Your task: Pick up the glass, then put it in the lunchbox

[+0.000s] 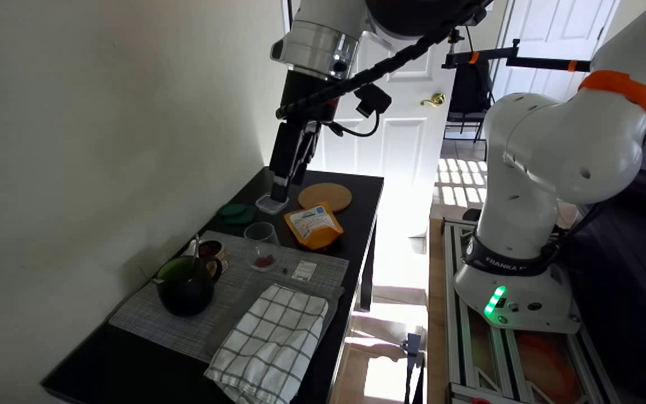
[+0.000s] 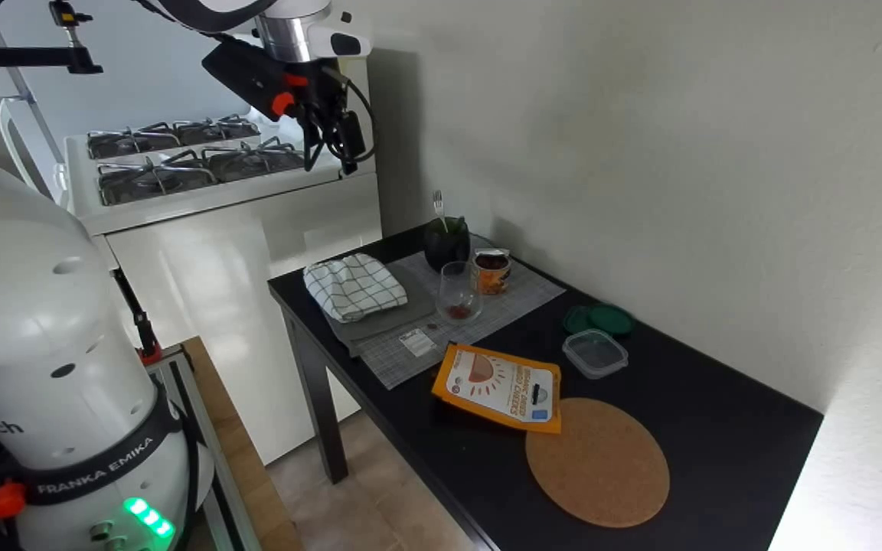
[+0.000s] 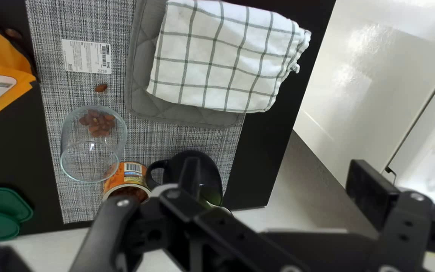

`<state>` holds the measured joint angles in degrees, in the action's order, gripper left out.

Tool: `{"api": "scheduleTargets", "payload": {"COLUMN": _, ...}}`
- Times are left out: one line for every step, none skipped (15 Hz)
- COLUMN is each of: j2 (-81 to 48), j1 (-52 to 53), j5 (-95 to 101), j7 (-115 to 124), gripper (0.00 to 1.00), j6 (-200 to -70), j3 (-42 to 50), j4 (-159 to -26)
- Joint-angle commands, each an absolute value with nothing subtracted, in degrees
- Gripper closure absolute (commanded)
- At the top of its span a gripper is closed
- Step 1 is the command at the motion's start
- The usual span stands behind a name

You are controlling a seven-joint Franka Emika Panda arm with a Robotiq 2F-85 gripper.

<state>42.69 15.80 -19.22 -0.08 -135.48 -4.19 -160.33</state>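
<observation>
The white arm [image 1: 570,140] reaches up and bends over, its black gripper [image 3: 279,183] hanging higher than the black table [image 2: 717,428], fingers [image 3: 372,194] pointing down and spread wide, while the clear glass [image 3: 93,145] stands on the grey mat [image 3: 142,139] with brown nuts [image 3: 98,122] inside, near the orange can [image 3: 123,175].

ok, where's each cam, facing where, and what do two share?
An exterior view: above the end of the black table with the white checked cloth, facing the white panelled door; white arm base and black gripper visible.
An exterior view: above the end with the round tan board, facing the grey wall and white gas stove; base, gripper visible.
Wrist view: wrist-mounted, angled down at the clear glass tumbler; open gripper at bottom.
Both exterior views share the shallow clear plastic container.
</observation>
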Motion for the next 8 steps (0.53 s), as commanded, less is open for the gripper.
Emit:
{"api": "scheduleTargets", "payload": {"j2": 42.7, "j1": 15.7, "j5": -19.2, "j7": -0.1, "gripper": 0.0, "j6": -135.3, "j3": -4.2, "j4": -160.2}}
{"api": "scheduleTargets", "payload": {"j2": 42.7, "j1": 15.7, "j5": -19.2, "j7": -0.1, "gripper": 0.0, "j6": -135.3, "j3": -4.2, "j4": -160.2}}
{"api": "scheduleTargets", "payload": {"j2": 42.7, "j1": 15.7, "j5": -19.2, "j7": -0.1, "gripper": 0.0, "j6": -135.3, "j3": -4.2, "j4": -160.2}}
{"api": "scheduleTargets", "payload": {"j2": 42.7, "j1": 15.7, "j5": -19.2, "j7": -0.1, "gripper": 0.0, "j6": -135.3, "j3": -4.2, "j4": -160.2}}
{"api": "scheduleTargets", "payload": {"j2": 42.7, "j1": 15.2, "j5": -18.8, "j7": 0.1, "gripper": 0.0, "j6": -135.6, "j3": -4.3, "j4": -160.1}}
{"api": "scheduleTargets", "payload": {"j2": 43.1, "j1": 14.0, "j5": -19.0, "j7": -0.1, "gripper": 0.0, "j6": -136.1, "j3": -2.9, "j4": -159.7}}
{"api": "scheduleTargets", "payload": {"j2": 43.1, "j1": 13.6, "j5": -19.2, "j7": -0.5, "gripper": 0.0, "j6": -136.3, "j3": -2.1, "j4": -159.3}}
{"api": "scheduleTargets", "payload": {"j2": 42.9, "j1": 12.3, "j5": -19.4, "j7": -2.1, "gripper": 0.0, "j6": -136.9, "j3": 0.3, "j4": -158.9}}
